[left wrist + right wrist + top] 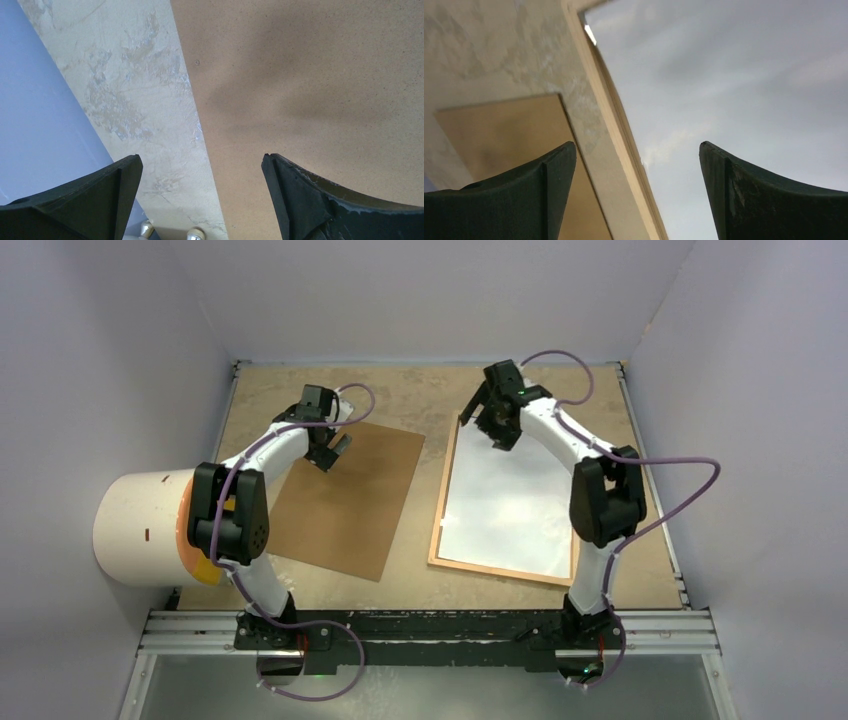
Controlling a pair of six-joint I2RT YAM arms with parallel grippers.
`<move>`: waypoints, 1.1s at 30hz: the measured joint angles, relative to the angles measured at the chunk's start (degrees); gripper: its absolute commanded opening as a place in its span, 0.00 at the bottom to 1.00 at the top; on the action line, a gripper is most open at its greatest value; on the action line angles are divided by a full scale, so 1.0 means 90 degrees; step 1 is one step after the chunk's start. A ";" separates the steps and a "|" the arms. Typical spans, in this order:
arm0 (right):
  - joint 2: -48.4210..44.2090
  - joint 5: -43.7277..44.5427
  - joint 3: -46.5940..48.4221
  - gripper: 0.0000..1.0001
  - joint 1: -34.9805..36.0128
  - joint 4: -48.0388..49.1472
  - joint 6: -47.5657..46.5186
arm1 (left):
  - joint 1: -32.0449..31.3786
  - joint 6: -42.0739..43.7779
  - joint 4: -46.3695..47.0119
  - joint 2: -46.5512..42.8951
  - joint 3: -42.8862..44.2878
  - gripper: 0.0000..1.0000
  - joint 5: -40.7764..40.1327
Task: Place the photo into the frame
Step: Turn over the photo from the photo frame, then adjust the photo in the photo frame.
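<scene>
desk (420, 390): mottled beige top, bearing the frame on its right half.
frame (500, 573): large rectangle of thin light-wood moulding, lying flat; landmark for all below.
backing board (345, 505): flat brown fibreboard panel, left of the frame, apart from it, slightly askew.
photo (505, 500): large print, plain white back up, inside the frame and filling it almost edge to edge; picture side hidden.
right pincer (488, 428): wide, holding nothing, poised over the frame's far left corner, one finger each side of the moulding.
left pincer (335, 455): wide, empty, left of the frame, over the backing board's far edge.
step, as judged: letting go, seating the print.
doing it well: lift straight up, no dragging of the sheet; check each corner sits below the moulding, far left first; press lightly where one rides on the rim.
</scene>
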 measured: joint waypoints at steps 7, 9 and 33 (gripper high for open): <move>0.0291 -0.0022 0.0763 0.82 -0.1270 0.0265 -0.0345 | 0.0044 0.0002 0.0002 0.0075 0.0002 1.00 0.0007; 0.0578 -0.0044 0.1061 0.81 -0.1423 0.0350 -0.0408 | 0.0075 0.0002 0.0007 0.0126 0.0002 1.00 0.0010; 0.1838 -0.0559 0.1263 0.69 -0.1593 0.0709 -0.0600 | 0.0525 0.0029 0.0046 0.0367 0.0002 1.00 0.0294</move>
